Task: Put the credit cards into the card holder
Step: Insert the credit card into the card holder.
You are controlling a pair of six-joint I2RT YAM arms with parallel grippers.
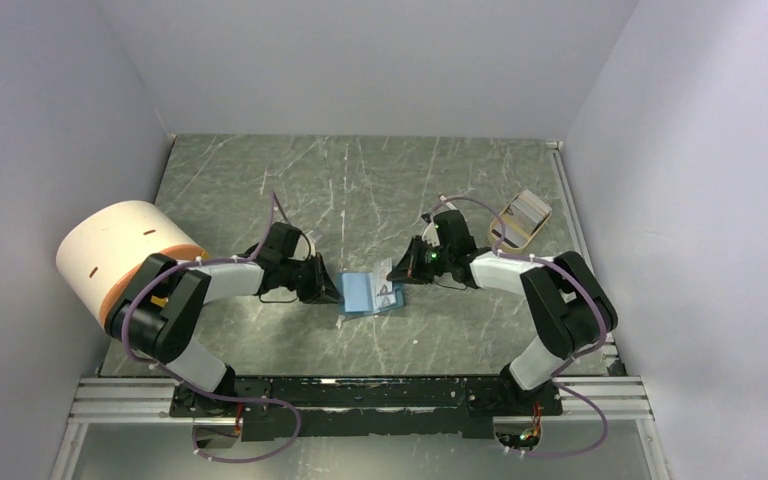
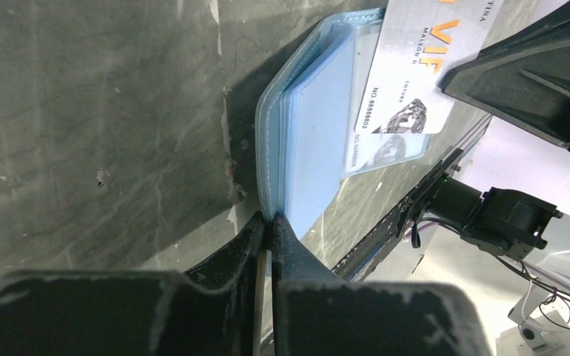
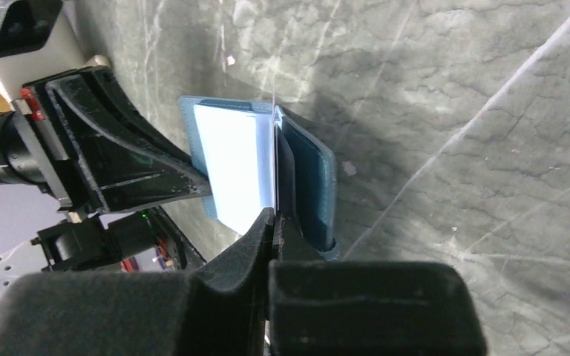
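Observation:
The teal-blue card holder lies open in the middle of the table, its pale blue slots facing up. My left gripper is shut on the holder's left edge. A white printed credit card sits tilted over the holder's right half, with my right gripper shut on its edge. In the right wrist view the card stands against the darker teal flap. From above, the left gripper and right gripper flank the holder.
A small tan tray sits at the back right, behind the right arm. A large white and orange cylinder stands at the left edge beside the left arm. Walls close in the table on three sides.

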